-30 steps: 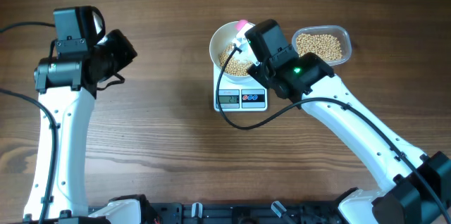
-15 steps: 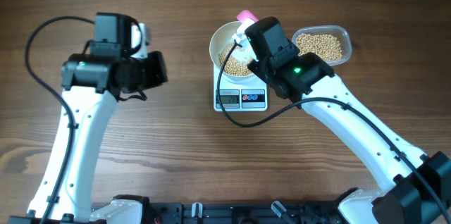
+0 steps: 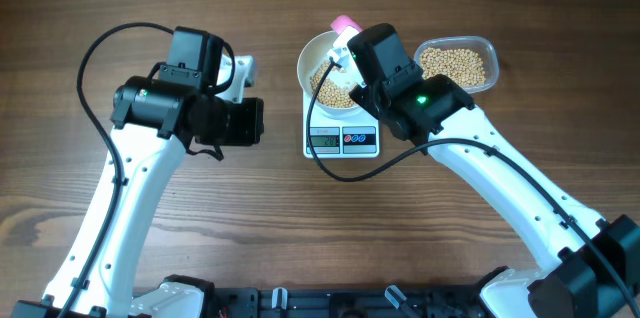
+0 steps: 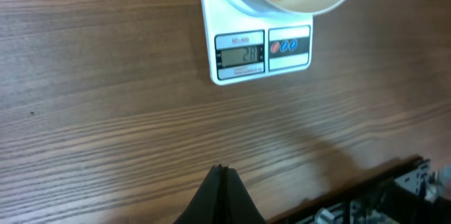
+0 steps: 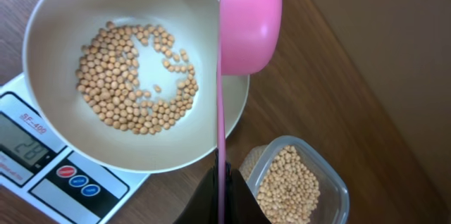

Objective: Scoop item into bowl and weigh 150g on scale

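Looking first at what lies nearest, we see in the left wrist view the two dark fingers of the left gripper (image 4: 222, 176) pressed together, with nothing between them. They hang above the bare wooden table (image 4: 106, 118). From overhead this gripper (image 3: 250, 121) is at 9 o'clock from the scale, well apart from it.

Further on stands the white digital scale (image 4: 229, 13). Its grey display and three buttons are on the front edge, at 6 o'clock below the bowl. The display shows digits, but we cannot read them with certainty.

The white bowl (image 5: 49, 20) sits on the scale platform. A thin layer of soybeans (image 5: 113, 83) covers only part of its bottom, and a bare white patch shows in the middle of them.

The right gripper (image 5: 220, 185) is clamped tight on the thin handle of a pink scoop (image 5: 250, 20). The head of the scoop is over the rim of the bowl, at about 12 o'clock on the bowl in the overhead view. We cannot tell whether it touches the rim, and we cannot see inside it.

Just beside the bowl, at 3 o'clock from it, is the clear plastic tub (image 3: 488, 53). It holds many more of the same beans.
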Robot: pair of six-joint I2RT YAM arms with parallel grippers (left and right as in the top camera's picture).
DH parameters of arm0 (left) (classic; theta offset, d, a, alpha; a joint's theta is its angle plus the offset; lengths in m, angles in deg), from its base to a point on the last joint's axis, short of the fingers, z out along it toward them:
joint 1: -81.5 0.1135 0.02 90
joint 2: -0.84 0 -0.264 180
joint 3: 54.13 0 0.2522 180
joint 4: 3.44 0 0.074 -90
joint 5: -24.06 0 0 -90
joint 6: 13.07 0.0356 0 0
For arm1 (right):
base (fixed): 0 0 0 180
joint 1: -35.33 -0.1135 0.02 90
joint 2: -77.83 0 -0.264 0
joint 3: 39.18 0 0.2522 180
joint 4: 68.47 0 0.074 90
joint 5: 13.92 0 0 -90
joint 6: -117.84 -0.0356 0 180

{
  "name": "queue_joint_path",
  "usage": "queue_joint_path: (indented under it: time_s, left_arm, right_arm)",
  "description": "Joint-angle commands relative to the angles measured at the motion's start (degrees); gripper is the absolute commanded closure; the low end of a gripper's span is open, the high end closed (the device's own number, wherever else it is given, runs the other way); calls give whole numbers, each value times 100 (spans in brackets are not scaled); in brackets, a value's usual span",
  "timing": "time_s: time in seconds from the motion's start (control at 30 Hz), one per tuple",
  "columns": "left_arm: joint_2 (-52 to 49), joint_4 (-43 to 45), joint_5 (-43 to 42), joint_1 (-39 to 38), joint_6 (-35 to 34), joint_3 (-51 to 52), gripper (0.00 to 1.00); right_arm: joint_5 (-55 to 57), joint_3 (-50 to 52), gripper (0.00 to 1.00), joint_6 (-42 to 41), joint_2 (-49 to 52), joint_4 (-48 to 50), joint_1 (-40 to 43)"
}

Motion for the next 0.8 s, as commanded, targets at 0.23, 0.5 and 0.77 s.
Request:
queue_joint_path:
  time_s: [0.23,0.5,0.77]
  left_arm:
    - [-46,55,-61,-24,271,0,96]
    - [-48,72,-872,-26,678,0,96]
    - [-48,96,-852,-26,678,0,50]
  right_arm:
    - [-470,-109,96,-1274,-136,-2,20]
    - [-1097,-262,96,-1921,-732,-122,605]
    - [-1178,-262,96,-2380,-1132,-514,1266]
